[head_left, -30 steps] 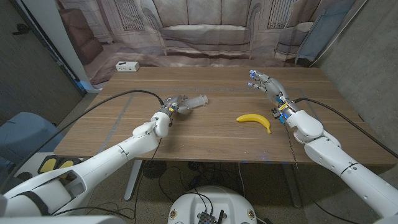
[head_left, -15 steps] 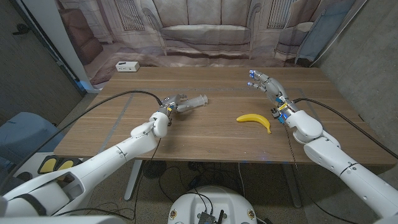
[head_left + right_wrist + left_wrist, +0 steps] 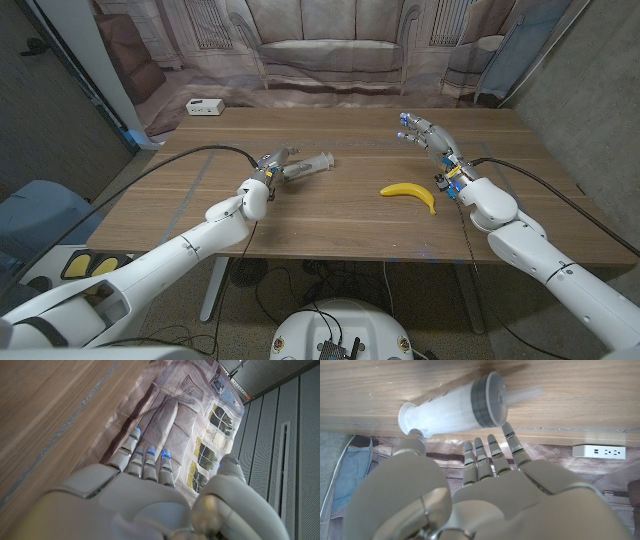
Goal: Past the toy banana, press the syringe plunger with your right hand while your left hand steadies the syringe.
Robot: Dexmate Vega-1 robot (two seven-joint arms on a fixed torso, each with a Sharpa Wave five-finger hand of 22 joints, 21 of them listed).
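A clear syringe (image 3: 312, 163) lies on its side on the wooden table (image 3: 330, 225), left of centre; in the left wrist view the syringe (image 3: 451, 409) shows a dark grey seal and its thin nozzle. My left hand (image 3: 272, 168) sits just at the syringe's near end, fingers (image 3: 492, 455) straight and apart, tips close to the barrel and holding nothing. A yellow toy banana (image 3: 410, 193) lies right of centre. My right hand (image 3: 430, 137) hovers beyond the banana, fingers (image 3: 145, 460) stretched out and empty, well apart from the syringe.
A white power strip (image 3: 204, 106) lies at the table's far left edge, and the left wrist view shows this power strip (image 3: 599, 451) too. A printed backdrop hangs behind the table. Black cables trail from both wrists across the wood.
My left hand has risen a little. The right hand, the banana and the syringe have stayed put.
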